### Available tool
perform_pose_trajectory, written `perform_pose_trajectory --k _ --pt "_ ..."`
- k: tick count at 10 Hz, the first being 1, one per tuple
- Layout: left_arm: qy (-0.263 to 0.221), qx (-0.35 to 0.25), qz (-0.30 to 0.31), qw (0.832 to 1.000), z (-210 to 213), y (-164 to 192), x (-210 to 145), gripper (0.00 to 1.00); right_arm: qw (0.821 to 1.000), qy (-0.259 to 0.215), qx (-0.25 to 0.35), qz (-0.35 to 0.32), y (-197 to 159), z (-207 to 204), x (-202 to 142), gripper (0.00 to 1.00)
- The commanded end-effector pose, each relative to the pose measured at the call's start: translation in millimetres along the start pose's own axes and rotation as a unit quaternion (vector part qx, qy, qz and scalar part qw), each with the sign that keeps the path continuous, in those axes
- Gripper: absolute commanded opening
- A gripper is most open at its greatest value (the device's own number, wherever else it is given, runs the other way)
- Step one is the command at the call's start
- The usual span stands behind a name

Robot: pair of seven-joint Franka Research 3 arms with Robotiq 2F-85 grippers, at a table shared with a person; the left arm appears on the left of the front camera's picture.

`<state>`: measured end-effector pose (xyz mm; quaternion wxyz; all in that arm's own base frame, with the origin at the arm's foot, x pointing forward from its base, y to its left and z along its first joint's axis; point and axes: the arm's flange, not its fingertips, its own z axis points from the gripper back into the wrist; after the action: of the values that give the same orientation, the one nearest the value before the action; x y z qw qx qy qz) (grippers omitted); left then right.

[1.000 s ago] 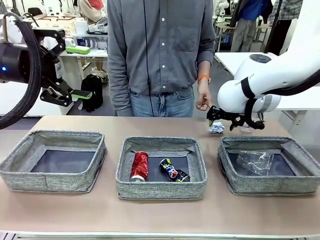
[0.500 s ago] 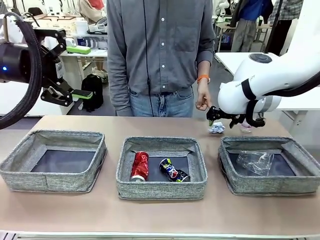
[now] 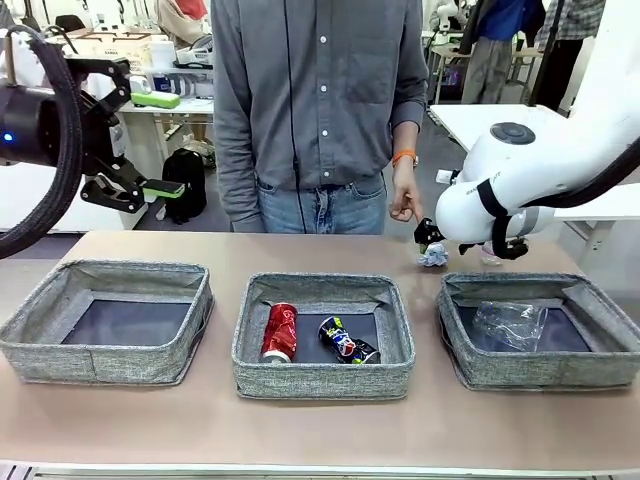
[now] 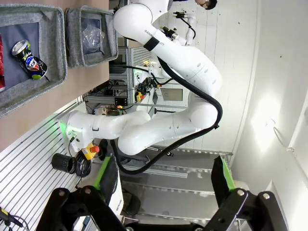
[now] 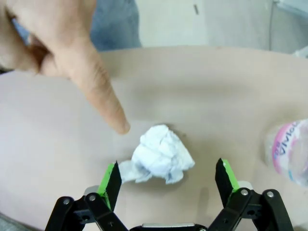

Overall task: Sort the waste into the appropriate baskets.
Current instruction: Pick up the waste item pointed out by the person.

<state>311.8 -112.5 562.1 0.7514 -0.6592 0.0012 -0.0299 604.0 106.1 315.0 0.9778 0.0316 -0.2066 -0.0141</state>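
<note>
Holds left gripper [image 3: 165, 145] aloft at far left, jaws spread on nothing. Has red can [image 3: 280, 331] and blue-and-yellow can [image 3: 347, 341] lying in middle basket [image 3: 320, 286]. Points person's finger [image 5: 103, 103] at paper wad [image 5: 161, 154] on table [image 3: 320, 430]; straddles wad with right gripper [image 5: 168, 178], jaws wide either side. Has clear cup [image 3: 510, 322] in right basket [image 3: 540, 284].

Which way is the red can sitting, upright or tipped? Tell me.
Tipped: the red drink can lies on its side in the middle basket, beside the dark blue-and-yellow can.
</note>
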Motion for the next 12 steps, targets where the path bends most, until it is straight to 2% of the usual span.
perform_pose_trajectory --k 1,4,6,7,8,9,12 --pt "0.001 -0.011 -0.001 1.000 -1.2 -2.5 -1.2 1.00 1.000 -0.023 -0.013 0.004 6.8 -14.6 8.9 1.00" --pt "0.001 -0.011 -0.001 1.000 -1.2 -2.5 -1.2 1.00 1.000 -0.018 -0.014 0.013 5.8 -18.4 8.1 1.00" --pt "0.001 -0.011 -0.001 1.000 -1.2 -2.5 -1.2 1.00 1.000 -0.008 -0.019 0.020 6.9 -20.0 6.5 0.66" --pt "0.001 -0.011 -0.001 1.000 -1.2 -2.5 -1.2 1.00 0.999 -0.003 -0.026 0.026 7.7 -18.8 6.4 0.32" --pt "0.001 -0.011 -0.001 1.000 -1.2 -2.5 -1.2 1.00 0.999 -0.001 -0.028 0.029 7.7 -18.4 6.2 0.10" --pt "0.001 -0.011 -0.001 1.000 -1.2 -2.5 -1.2 1.00 0.999 0.001 -0.031 0.028 8.0 -17.6 6.4 0.00" --pt "0.001 -0.011 -0.001 1.000 -1.2 -2.5 -1.2 1.00 0.999 0.003 -0.031 0.031 9.6 -15.9 5.7 0.00"
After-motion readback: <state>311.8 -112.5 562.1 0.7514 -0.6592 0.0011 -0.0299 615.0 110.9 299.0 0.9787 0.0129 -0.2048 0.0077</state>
